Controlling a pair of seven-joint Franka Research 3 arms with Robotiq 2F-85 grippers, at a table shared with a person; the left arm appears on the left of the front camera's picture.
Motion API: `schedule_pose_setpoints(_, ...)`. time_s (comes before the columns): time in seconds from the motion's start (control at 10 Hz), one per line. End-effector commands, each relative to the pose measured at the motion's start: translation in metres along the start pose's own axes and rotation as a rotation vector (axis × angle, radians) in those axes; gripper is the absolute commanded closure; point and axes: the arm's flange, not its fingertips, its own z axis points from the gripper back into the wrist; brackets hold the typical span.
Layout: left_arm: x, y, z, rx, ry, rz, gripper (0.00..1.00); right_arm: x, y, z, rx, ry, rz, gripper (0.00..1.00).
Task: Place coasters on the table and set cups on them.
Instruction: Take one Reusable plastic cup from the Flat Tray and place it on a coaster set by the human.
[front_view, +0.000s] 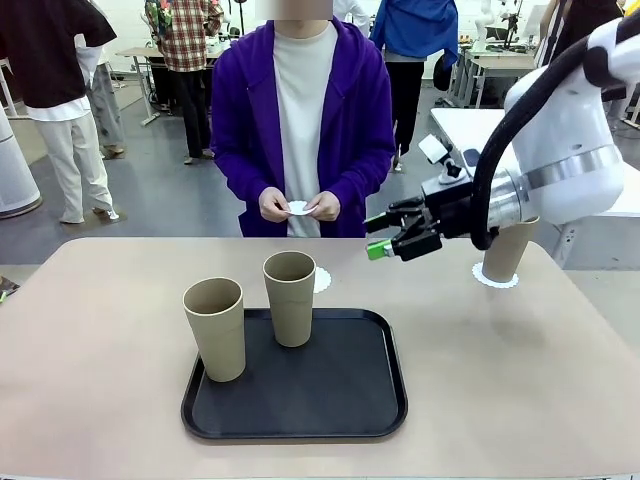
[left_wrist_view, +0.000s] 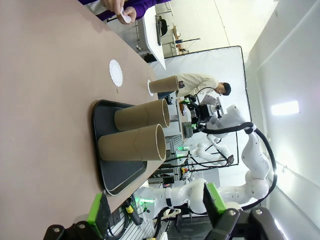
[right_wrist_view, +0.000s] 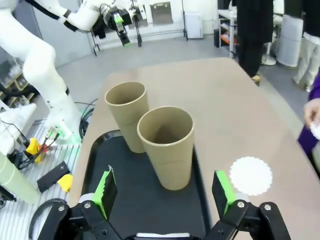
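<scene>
Two cups (front_view: 290, 297) on tray (front_view: 340, 392), third cup (front_view: 506, 258) on coaster (front_view: 495, 284)

matt tan cups (front_view: 290, 297), lacy paper coasters (right_wrist_view: 251, 175)

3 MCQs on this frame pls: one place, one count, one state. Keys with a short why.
1. Where does the third cup stand?
A. on a coaster at the right of the table
B. on the bare table in front of the person
C. in the left arm's grip

2. How many cups stand on the black tray?
A. one
B. two
C. three

3. The right gripper is:
A. shut on a cup
B. shut on a coaster
C. open, holding nothing

Key:
1 A: a lacy white edge shows under its base.
2 B: two stand upright inside the tray's rim.
3 C: its jaws stand apart above the table with nothing between them.
</scene>
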Motion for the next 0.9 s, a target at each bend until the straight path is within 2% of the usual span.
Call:
schedule_pose_setpoints(0.0, 0.0, 0.0, 0.001, -0.014, -0.006, -0.014, 0.0, -0.011, 0.007, -0.011, 0.02, -0.024, 0.015, 0.0)
schedule_pose_setpoints(0.2, 0.0, 0.0, 0.001, -0.014, -0.006, -0.014, 0.0, -0.028, 0.003, -0.026, 0.045, -0.025, 0.067, 0.0)
schedule_pose_setpoints(0.3, 0.0, 0.0, 0.001, -0.014, -0.006, -0.014, 0.0, -0.032, 0.004, -0.031, 0.045, 0.04, 0.086, 0.0)
schedule_pose_setpoints(0.4, 0.0, 0.0, 0.001, -0.014, -0.006, -0.014, 0.0, -0.018, 0.006, -0.016, 0.046, 0.011, 0.02, 0.0)
schedule_pose_setpoints(0.8, 0.0, 0.0, 0.001, -0.014, -0.006, -0.014, 0.0, -0.022, 0.004, -0.019, 0.047, 0.019, 0.039, 0.0)
